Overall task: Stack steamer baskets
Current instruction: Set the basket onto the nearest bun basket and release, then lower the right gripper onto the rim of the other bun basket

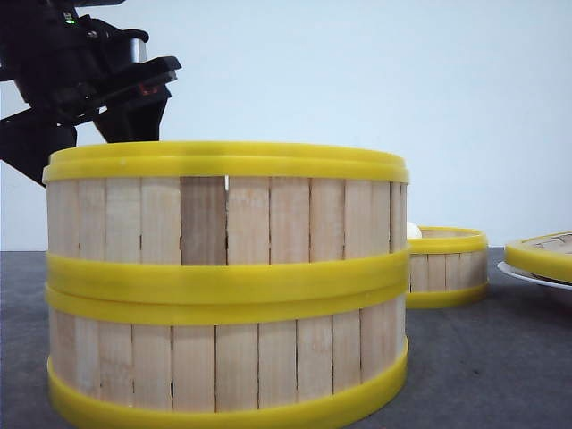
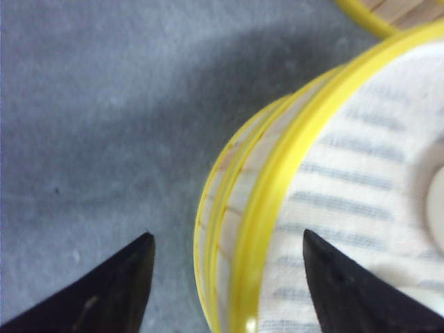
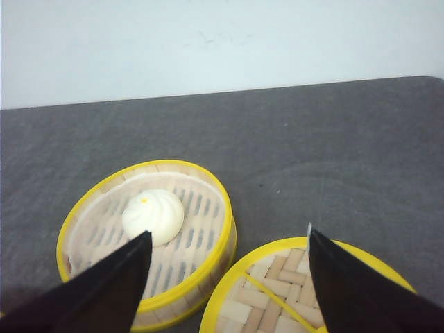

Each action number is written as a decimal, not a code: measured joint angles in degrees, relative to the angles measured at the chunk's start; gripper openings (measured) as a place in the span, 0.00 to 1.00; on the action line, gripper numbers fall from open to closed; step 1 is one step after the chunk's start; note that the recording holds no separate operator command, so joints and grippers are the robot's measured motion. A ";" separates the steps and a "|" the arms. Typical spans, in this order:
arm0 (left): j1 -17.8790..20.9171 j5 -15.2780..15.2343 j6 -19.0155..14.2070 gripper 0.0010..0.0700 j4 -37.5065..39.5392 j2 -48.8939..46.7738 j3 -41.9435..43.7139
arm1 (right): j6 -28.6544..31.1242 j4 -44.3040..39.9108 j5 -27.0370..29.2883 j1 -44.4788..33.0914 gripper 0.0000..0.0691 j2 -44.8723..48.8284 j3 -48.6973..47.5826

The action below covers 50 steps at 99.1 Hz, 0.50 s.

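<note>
Two steamer baskets stand stacked close to the front camera, the upper one (image 1: 223,214) seated on the lower one (image 1: 223,357). My left gripper (image 2: 229,239) is open and straddles the upper basket's yellow rim (image 2: 277,180); one finger (image 2: 118,291) is outside the wall, the other (image 2: 347,291) over the slatted floor. In the front view only the left arm (image 1: 89,80) shows behind the stack. A third steamer basket (image 3: 149,236) holding a white bun (image 3: 152,215) sits apart (image 1: 447,268). My right gripper (image 3: 229,236) hangs open above it, holding nothing.
A flat woven lid (image 3: 305,291) with a yellow rim lies beside the third basket, resting on a white plate (image 1: 532,275) at the far right. A pale round shape (image 2: 437,208) shows inside the upper basket. Dark grey tabletop (image 3: 333,139) stretches to a white wall.
</note>
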 joint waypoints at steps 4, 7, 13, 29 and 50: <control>0.00 -0.09 -0.02 0.59 0.74 -1.38 0.00 | 0.02 0.09 -0.79 0.00 0.64 0.83 0.00; 0.00 -0.46 -0.02 0.59 1.40 -2.93 0.00 | 0.07 0.22 -1.22 0.00 0.64 1.68 0.00; 0.00 -1.33 0.00 0.59 3.15 -7.13 0.00 | 0.35 0.72 -2.10 0.00 0.64 3.78 0.00; 0.00 -5.03 0.92 0.61 6.03 -21.62 0.07 | 0.59 1.97 -2.45 0.00 0.64 11.69 1.25; 0.00 -7.39 2.08 0.61 4.28 -37.59 0.02 | 0.55 2.23 -2.45 0.00 0.64 25.75 8.81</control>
